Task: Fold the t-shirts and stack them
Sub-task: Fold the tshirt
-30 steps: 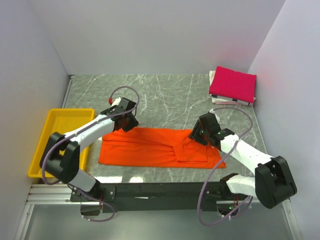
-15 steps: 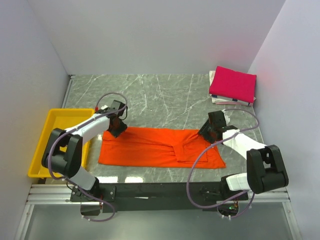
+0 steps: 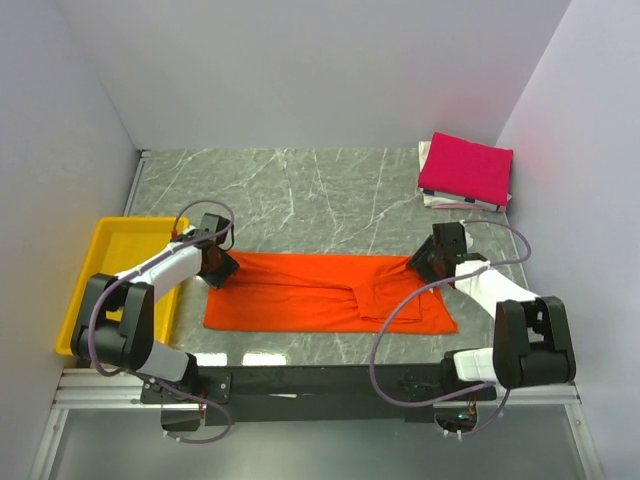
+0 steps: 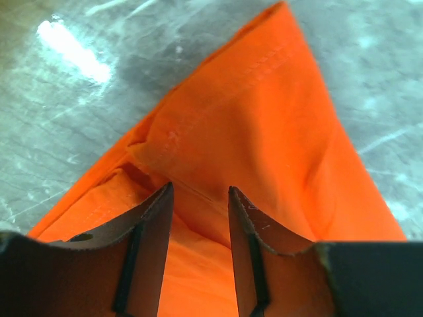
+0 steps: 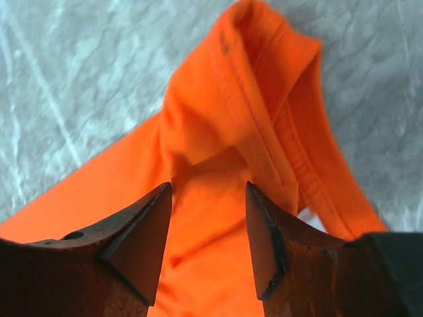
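Observation:
The orange t-shirt [image 3: 320,295] lies folded into a long strip across the front middle of the table. My left gripper [image 3: 220,268] is low over its far-left corner. Its jaws are open, with orange cloth [image 4: 264,119] between and under the fingertips [image 4: 198,188]. My right gripper [image 3: 422,266] is low over the far-right corner, at the collar end. It is open over the bunched orange hem [image 5: 225,99], fingertips apart [image 5: 208,185]. The magenta-pink t-shirt [image 3: 465,168] lies folded at the back right corner.
A yellow tray [image 3: 90,260] stands at the left edge of the table, close beside my left arm. Some white cloth or paper [image 3: 440,200] pokes out under the pink shirt. Grey walls close in the left, back and right.
Both grippers have moved outward along the shirt's far edge, the left one down and to the left, the right one to the right. The shirt's outline has shifted slightly to the right.

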Robot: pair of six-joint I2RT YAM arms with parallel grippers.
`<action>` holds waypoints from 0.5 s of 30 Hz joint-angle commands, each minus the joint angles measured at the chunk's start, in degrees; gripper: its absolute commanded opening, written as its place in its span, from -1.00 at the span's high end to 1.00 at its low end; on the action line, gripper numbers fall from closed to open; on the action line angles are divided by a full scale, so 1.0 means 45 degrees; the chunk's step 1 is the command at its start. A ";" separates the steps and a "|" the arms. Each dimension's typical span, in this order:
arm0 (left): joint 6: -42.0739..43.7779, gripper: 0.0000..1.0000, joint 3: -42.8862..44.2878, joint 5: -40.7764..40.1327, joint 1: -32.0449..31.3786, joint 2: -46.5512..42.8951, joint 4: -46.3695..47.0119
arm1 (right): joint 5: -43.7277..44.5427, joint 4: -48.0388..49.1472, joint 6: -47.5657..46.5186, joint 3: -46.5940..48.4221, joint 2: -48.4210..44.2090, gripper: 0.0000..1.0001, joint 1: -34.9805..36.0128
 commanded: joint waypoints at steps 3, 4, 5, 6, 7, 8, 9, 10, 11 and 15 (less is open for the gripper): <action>0.0529 0.12 0.0191 0.0305 0.0035 -0.1085 0.0110 | 0.0451 -0.0969 -0.0435 0.0614 -0.2151 -0.12 0.0832; 0.0489 0.12 0.0288 0.0150 0.0035 -0.1279 0.0049 | 0.0510 -0.1144 -0.0454 0.0634 -0.2560 -0.11 0.1356; 0.0354 0.11 0.0309 0.0052 0.0035 -0.1359 0.0010 | 0.0762 -0.1223 -0.0357 0.0750 -0.2719 -0.11 0.1651; 0.0314 0.12 0.0386 -0.0007 0.0035 -0.1359 -0.0068 | 0.0880 -0.1359 -0.0318 0.0790 -0.2856 -0.11 0.2098; 0.0294 0.13 0.0445 -0.0065 0.0035 -0.1205 -0.0126 | 0.1036 -0.1380 -0.0221 0.0848 -0.2934 -0.11 0.2509; 0.0139 0.15 0.0523 -0.0163 0.0035 -0.1087 -0.0262 | 0.1289 -0.1399 -0.0026 0.1042 -0.2916 -0.10 0.3383; 0.0080 0.20 0.0620 -0.0164 0.0016 -0.0970 -0.0360 | 0.1369 -0.1419 0.0053 0.1141 -0.2877 -0.09 0.3798; 0.0040 0.21 0.0602 -0.0125 0.0016 -0.0853 -0.0381 | 0.1408 -0.1361 0.0131 0.1238 -0.2644 -0.08 0.4189; -0.0134 0.21 0.0563 -0.0163 0.0016 -0.0697 -0.0362 | 0.1467 -0.1303 0.0306 0.1510 -0.2487 -0.08 0.5005; -0.0389 0.26 0.0309 -0.0105 0.0016 -0.0383 -0.0108 | 0.2323 -0.1457 0.0484 0.2701 -0.0966 -0.04 0.7114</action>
